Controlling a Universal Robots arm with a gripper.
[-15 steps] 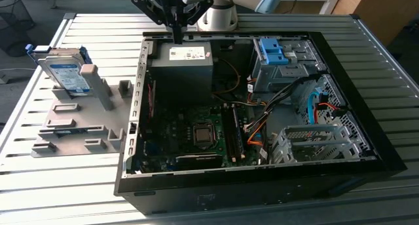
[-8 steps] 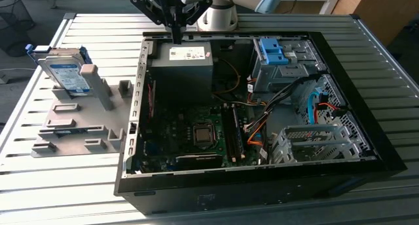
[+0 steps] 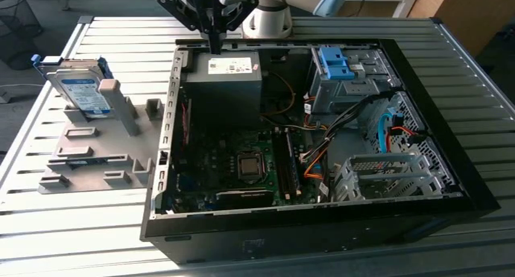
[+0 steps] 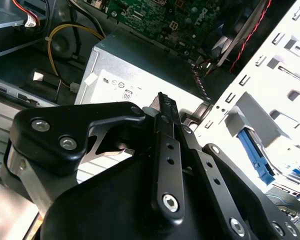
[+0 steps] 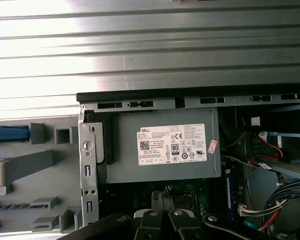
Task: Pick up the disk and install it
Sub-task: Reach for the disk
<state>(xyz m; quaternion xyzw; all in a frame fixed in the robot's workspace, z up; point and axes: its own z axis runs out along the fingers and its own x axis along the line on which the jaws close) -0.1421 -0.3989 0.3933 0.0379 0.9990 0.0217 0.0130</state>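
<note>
Barely started tbh: my gripper (image 3: 214,47) hung closed and empty over the power supply (image 3: 229,84), and the disk (image 3: 81,91) sat untouched in its stand (image 3: 93,153), well apart.

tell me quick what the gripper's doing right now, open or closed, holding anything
Gripper: shut, holding nothing, near the power-supply box. The disk stands in the grey holder, apart from it.

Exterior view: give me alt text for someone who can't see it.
The arm's gripper hangs shut and empty over the grey power supply in an open computer case. The disk stands on edge in a grey holder on the slatted table, at the exterior view's left.
</note>
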